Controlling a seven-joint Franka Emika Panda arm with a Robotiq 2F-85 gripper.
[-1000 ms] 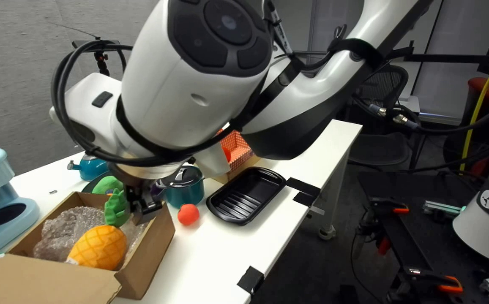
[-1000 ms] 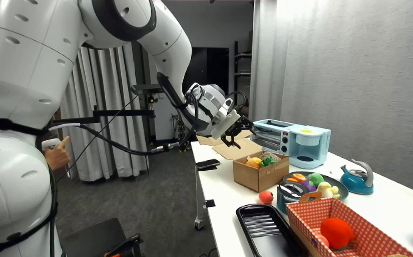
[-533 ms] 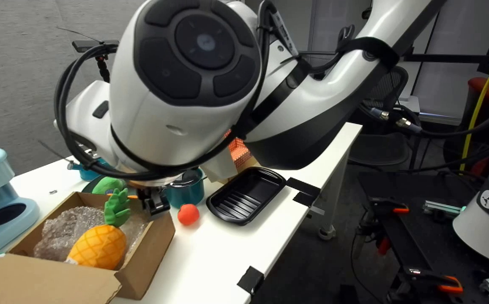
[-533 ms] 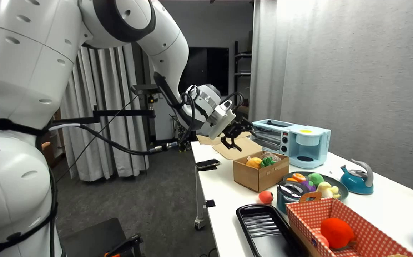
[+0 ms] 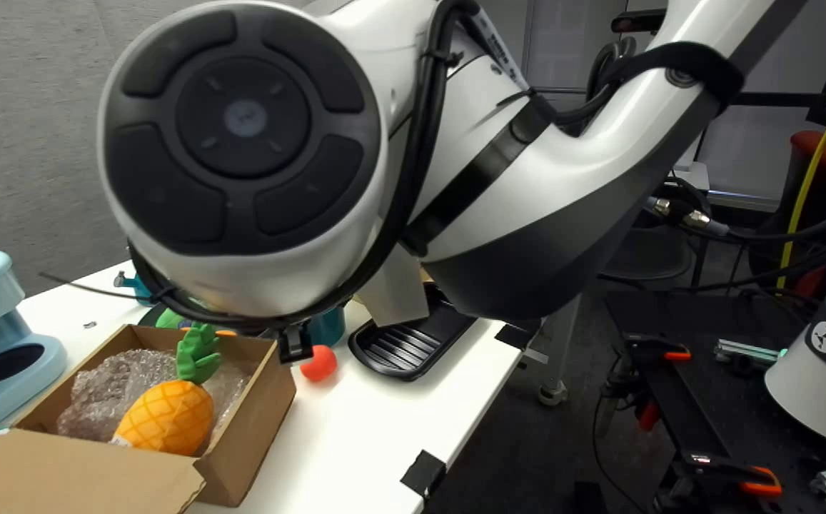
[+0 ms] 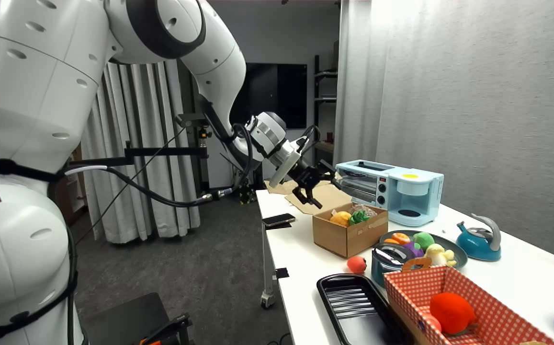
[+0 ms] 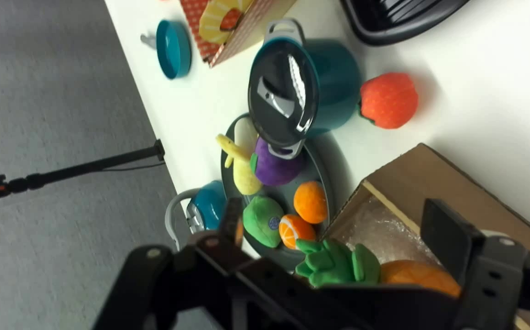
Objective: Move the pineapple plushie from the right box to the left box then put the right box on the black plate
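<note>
The pineapple plushie (image 5: 170,417) lies on crinkly plastic inside the left box (image 5: 254,435), the brown cardboard one; both also show in an exterior view (image 6: 341,218) and the wrist view. My gripper (image 7: 341,224) is open and empty, above the left box and apart from the plushie; in an exterior view (image 6: 328,195) its jaws point down over the box flaps. The right box (image 6: 502,299), red-checked inside, holds a red-orange plushie (image 6: 451,312); the arm hides most of it in an exterior view. The black plate (image 6: 358,309) lies beside it, partly hidden behind the arm in an exterior view (image 5: 402,350).
A teal pot (image 7: 338,82) with a dark lid stands between the boxes. A red toy (image 5: 318,364) lies near it. A dark round plate (image 7: 287,197) holds several plush fruits. A teal kettle (image 6: 480,243), a light-blue oven (image 6: 391,191) and a phone (image 6: 278,220) are on the table.
The arm has swung and the gripper has shifted away from the pineapple's leaves towards the red toy in an exterior view, turning more downward. The plushie, boxes and plate have not moved.
</note>
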